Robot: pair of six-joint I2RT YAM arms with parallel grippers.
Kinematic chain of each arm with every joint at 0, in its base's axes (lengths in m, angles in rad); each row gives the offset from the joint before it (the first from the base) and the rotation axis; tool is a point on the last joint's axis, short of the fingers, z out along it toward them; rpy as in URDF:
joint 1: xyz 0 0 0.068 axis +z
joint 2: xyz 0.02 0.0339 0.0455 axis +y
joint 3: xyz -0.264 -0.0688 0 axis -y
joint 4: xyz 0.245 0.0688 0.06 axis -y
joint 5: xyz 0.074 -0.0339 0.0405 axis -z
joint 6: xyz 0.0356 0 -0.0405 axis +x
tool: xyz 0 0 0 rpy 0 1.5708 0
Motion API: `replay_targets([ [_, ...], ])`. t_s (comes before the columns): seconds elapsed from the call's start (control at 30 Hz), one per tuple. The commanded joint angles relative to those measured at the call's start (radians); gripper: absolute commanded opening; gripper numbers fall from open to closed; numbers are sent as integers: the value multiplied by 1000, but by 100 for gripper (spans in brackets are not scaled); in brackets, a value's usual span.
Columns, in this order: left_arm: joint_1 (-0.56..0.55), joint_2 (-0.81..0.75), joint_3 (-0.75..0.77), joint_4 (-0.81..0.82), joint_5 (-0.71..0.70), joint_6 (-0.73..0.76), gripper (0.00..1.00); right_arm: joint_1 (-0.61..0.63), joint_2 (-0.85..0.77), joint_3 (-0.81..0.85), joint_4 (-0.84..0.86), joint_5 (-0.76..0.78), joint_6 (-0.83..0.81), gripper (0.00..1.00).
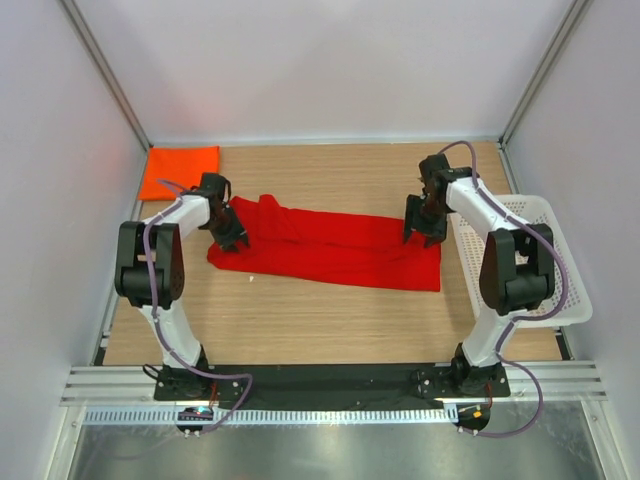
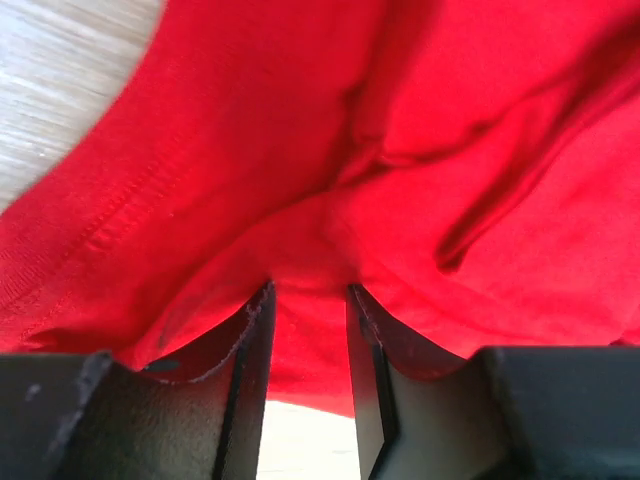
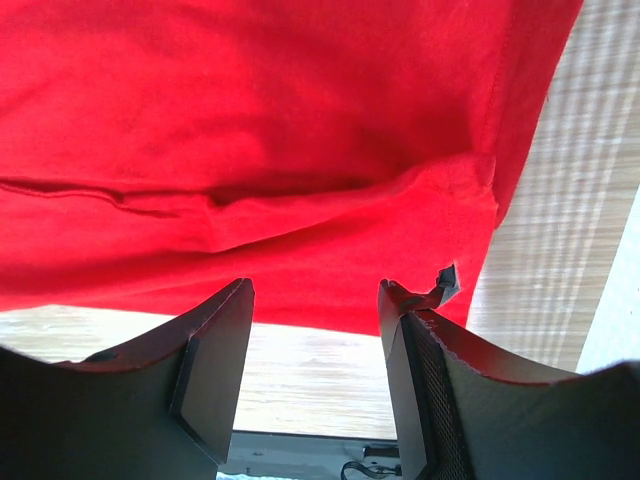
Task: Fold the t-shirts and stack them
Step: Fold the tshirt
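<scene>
A deep red t-shirt (image 1: pixel 330 250), folded into a long band, lies across the middle of the wooden worktop (image 1: pixel 300 325), running from 9 o'clock to 3 o'clock. The left claw (image 1: pixel 228 232) sits at its 9 o'clock end, fingers (image 2: pixel 250 340) parted with red cloth bunched at the tips; whether it pinches the fabric cannot be told. The right claw (image 1: pixel 424 232) stands spread at the 3 o'clock end, with nothing between its fingers (image 3: pixel 215 340). A folded orange t-shirt (image 1: pixel 180 170) rests at 10 o'clock, and a white mesh basket (image 1: pixel 578 300) at 3 o'clock.
</scene>
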Motion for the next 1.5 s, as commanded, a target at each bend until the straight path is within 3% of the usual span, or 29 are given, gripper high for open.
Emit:
replay_targets([
  [0.0, 6, 43, 46, -26, -116, -71, 36, 0, 25, 53, -22, 21, 3, 60],
  [0.1, 28, 34, 12, -89, -230, -111, 37, 3, 39, 53, -12, 30, 1, 59],
  [0.3, 39, -21, -57, -125, -301, -130, 40, 17, 72, 71, -35, 173, -8, 58],
  [0.43, 32, -59, -80, -109, -183, -87, 38, 17, 88, 71, -26, 177, -11, 56],
  [0.73, -24, -176, 3, -131, -147, -48, 38, 19, 119, 44, 35, 124, -28, 46],
  [0.87, -24, -187, 50, -163, -135, -47, 38, 19, 115, 12, 31, 119, -16, 36],
  [1.07, -24, -147, 55, -140, -81, -47, 36, 17, 22, -88, 38, 102, 69, 36],
  [1.23, -24, -99, 44, -128, -86, -33, 35, 32, -93, -188, 38, 165, 110, 42],
  [1.47, -24, -58, 49, -119, -94, -22, 34, 32, -141, -285, 43, 128, 164, 38],
])
